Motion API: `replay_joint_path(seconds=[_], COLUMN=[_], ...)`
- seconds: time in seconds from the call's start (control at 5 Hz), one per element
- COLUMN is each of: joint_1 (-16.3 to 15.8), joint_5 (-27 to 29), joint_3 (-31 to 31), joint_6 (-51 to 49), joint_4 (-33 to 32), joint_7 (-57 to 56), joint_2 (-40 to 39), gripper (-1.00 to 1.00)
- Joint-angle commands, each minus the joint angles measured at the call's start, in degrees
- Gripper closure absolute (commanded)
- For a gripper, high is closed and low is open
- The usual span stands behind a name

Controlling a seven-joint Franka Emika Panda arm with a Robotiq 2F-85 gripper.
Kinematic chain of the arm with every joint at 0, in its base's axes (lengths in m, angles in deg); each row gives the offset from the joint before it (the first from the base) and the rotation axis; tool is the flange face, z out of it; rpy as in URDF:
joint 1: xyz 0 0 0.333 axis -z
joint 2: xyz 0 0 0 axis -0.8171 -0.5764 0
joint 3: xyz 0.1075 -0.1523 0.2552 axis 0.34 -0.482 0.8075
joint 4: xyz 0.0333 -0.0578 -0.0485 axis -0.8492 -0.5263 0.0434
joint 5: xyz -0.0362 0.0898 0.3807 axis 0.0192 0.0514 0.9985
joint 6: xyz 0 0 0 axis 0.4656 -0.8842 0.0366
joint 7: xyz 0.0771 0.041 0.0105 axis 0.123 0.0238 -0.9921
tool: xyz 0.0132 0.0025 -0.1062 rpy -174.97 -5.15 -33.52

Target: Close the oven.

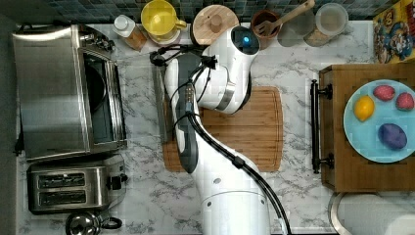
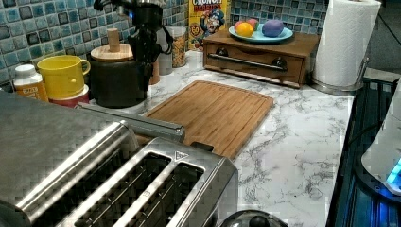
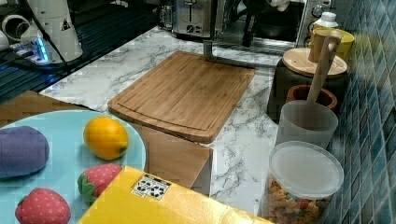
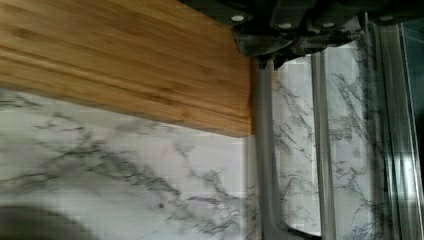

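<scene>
Oven (image 1: 54, 93) at the top view's left, against the counter's far edge, cavity dark and exposed toward the arm. Door (image 1: 139, 105) dropped flat, glass showing the marble through it, stretching from the oven mouth toward the board (image 1: 244, 129). Arm (image 1: 215, 147) reaching from the top view's bottom, bent over the board's left edge. Handle (image 4: 265, 150), a steel bar, lying at the door's free edge, just overlapping the board, long axis parallel to the oven front. Gripper (image 4: 295, 42) right at that bar in the wrist view, dark body sitting over it; whether apart or together cannot be told from here.

Relation that matters: oven lies across the flat door from the gripper, at right angles to the bar. Closing probably calls for lifting the bar and swinging it in an arc up and toward the cavity.
</scene>
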Motion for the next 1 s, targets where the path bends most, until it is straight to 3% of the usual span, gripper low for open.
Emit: replay_joint_path(seconds=[0.2,0.6,1.0], joint_1=[1.5,0.7,-2.4], joint_5=[8.1,6.2,2.9], joint_3=[2.2,2.5,2.1], joint_6=[2.0,-1.9,-0.6], joint_4=[10.6,14.9,13.4], joint_7=[-2.9,-1.5,-1.2], joint_2=[-3.6,-6.7,-7.8], gripper=[1.00,1.00,1.00])
